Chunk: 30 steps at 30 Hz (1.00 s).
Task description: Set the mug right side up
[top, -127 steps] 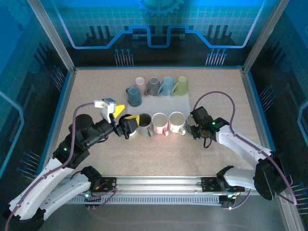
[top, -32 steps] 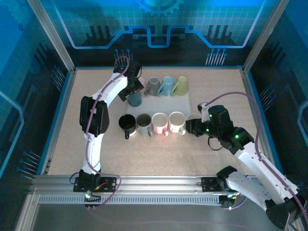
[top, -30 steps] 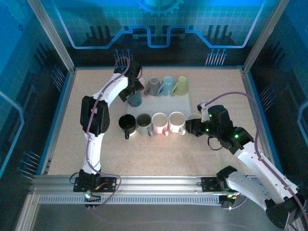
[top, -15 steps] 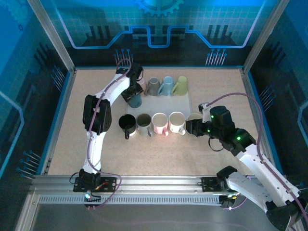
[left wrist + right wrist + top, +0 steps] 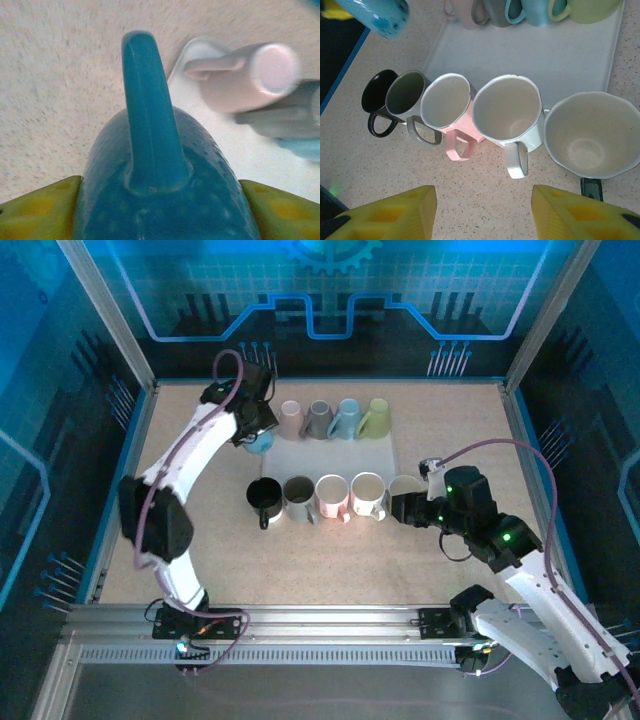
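Left pincer [image 5: 160, 212] is clamped on the teal mug [image 5: 150, 150]. In the left wrist view the yellow pads [image 5: 37, 212] are pressed against both sides of the body, and the handle sticks straight out away from the wrist. From the top camera the mug is up off the table at roughly 10 o'clock of the white tray [image 5: 340, 455], just past its far-left corner. It looks tilted in the air. I can't tell which way the mouth faces, so I'd say the flip is only partway done.

The pink mug [image 5: 291, 418] sits upside down at 3 o'clock of it, very near, first in the back row of upturned mugs.

Right pincer [image 5: 482, 197] has its jaws apart with nothing between them. It hovers at the 3 o'clock end of the front row of upright mugs, above the cream mug [image 5: 592, 135].

My worries:
- The grip is on a round glazed wall, so rolling the wrist could let the mug twist or slide out.
- The handle could clip the pink mug during the rotation and topple it into its neighbours.
- The open spot is at 9 o'clock of the black mug [image 5: 264, 497], so a sloppy descent could bump it.
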Tool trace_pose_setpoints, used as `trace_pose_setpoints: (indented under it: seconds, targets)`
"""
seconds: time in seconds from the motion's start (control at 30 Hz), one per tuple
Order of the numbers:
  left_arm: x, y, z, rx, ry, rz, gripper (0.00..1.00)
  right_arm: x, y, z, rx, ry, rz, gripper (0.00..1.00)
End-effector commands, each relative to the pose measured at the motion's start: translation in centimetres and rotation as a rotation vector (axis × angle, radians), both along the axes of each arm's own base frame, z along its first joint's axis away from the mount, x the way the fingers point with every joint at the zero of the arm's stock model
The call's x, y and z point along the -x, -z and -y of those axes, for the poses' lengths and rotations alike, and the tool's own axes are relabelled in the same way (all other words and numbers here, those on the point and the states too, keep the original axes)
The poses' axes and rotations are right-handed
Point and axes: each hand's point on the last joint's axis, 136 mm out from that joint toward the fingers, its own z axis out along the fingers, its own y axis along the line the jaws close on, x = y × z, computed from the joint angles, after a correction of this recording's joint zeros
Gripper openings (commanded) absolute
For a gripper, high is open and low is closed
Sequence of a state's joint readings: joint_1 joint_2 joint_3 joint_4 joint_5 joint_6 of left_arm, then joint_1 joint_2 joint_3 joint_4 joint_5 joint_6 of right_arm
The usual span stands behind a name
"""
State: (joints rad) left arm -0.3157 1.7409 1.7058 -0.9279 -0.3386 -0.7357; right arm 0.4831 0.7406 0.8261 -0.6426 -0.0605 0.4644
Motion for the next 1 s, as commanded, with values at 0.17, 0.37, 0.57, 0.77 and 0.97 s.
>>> trace_pose_setpoints:
  seconds: [0.17, 0.37, 0.57, 0.77, 0.97]
  targets:
    - [7.5, -16.5, 9.7, -0.245, 0.760, 0.771, 0.48, 0.5, -4.5, 0.3, -0.043, 0.002, 0.071, 0.54]
    - [12.5, -19.5, 11.1, -0.403, 0.944, 1.053, 0.39, 0.8, -6.4, 0.5, -0.069, 0.024, 0.045, 0.54]
    - [17.7, -17.6, 14.5, -0.751, 1.295, 1.222, 0.40, 1.3, -8.8, -0.2, -0.198, 0.058, -0.034, 0.52]
    - [20.4, -13.9, 16.5, -1.189, 1.484, 1.292, 0.35, 2.1, -10.3, -2.4, -0.400, 0.020, -0.176, 0.51]
    - [21.2, -13.0, 17.2, -1.387, 1.485, 1.338, 0.32, 2.3, -10.6, -5.8, -0.702, -0.082, -0.424, 0.50]
